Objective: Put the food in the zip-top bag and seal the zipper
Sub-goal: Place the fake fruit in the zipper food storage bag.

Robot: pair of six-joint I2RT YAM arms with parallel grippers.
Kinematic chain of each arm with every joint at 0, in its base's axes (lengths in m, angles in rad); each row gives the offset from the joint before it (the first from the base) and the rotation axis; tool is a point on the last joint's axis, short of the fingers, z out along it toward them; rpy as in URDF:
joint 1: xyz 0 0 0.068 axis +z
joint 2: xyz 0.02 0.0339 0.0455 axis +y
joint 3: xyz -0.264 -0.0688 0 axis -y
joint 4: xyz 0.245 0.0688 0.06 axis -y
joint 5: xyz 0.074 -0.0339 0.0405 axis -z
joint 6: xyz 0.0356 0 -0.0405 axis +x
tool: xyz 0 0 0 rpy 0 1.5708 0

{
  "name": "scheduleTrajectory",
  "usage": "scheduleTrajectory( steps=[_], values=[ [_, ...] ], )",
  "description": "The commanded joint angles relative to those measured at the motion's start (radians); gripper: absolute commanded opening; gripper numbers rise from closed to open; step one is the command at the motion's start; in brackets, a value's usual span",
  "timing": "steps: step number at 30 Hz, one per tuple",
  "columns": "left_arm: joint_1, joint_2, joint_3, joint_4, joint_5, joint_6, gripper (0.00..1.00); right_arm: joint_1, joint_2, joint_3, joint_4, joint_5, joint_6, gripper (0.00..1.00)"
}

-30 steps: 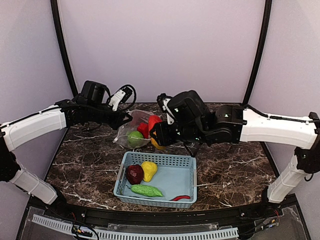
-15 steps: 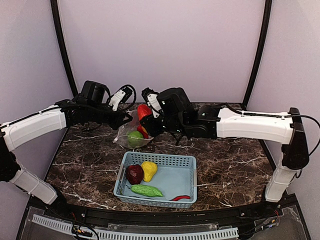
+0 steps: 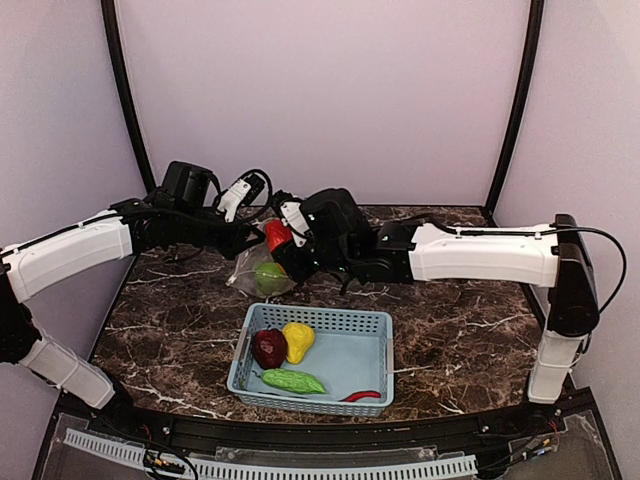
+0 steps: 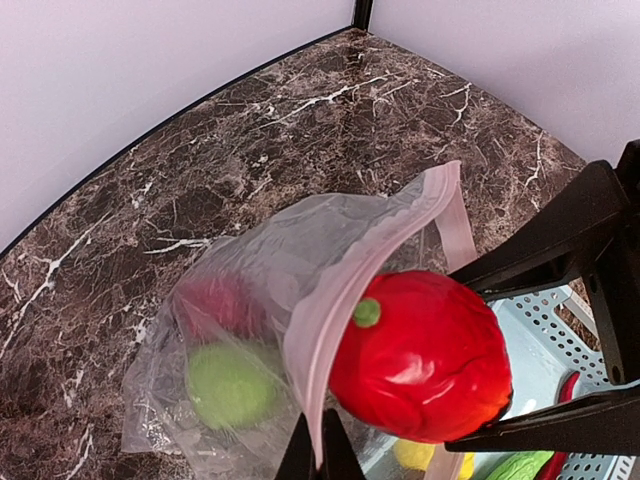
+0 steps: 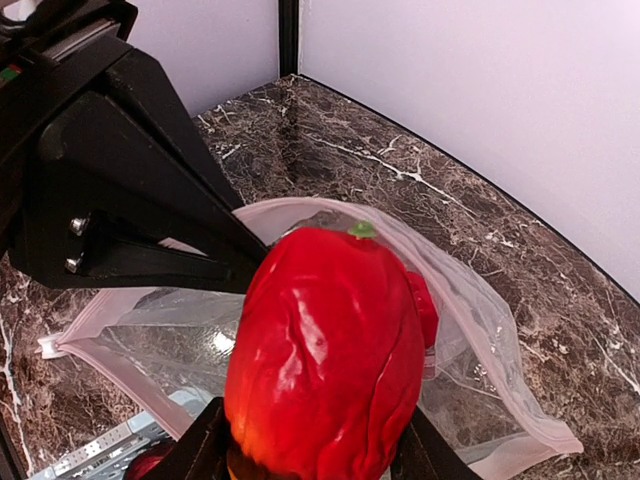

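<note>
Two robot arms are meeting over the dark marble table point(image 3: 455, 345). The left gripper point(image 4: 320, 452) is pinching shut on the pink mouth edge of the clear soft plastic bag point(image 4: 255, 265), lifting it open. A round lime-green toy pepper point(image 4: 230, 385) is lying inside the bag. A shiny red toy pepper point(image 5: 330, 350) is hanging right at the bag's mouth, and the right gripper point(image 3: 291, 251) is squeezing it between its fingers.

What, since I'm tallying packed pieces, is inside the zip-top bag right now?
Through the zip-top bag plastic show a lime-green piece and a blurred red piece. The red pepper at its mouth hides anything behind it.
</note>
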Motion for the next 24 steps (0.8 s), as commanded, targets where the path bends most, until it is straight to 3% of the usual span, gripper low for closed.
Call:
scheduleTrajectory(
  steps=[1, 8, 24],
  values=[
    [-0.001, -0.022, -0.009, -0.02, 0.014, -0.007, 0.01, -0.005, 0.008, -0.028, 0.026, 0.002, 0.026, 0.48],
    [-0.001, -0.024, -0.009, -0.021, 0.012, -0.006, 0.01, -0.011, 0.028, -0.009, -0.02, 0.014, 0.05, 0.48],
    [-0.001, -0.024, -0.009, -0.023, 0.007, -0.003, 0.01, -0.013, 0.035, 0.016, -0.049, 0.022, 0.071, 0.68]
  ],
)
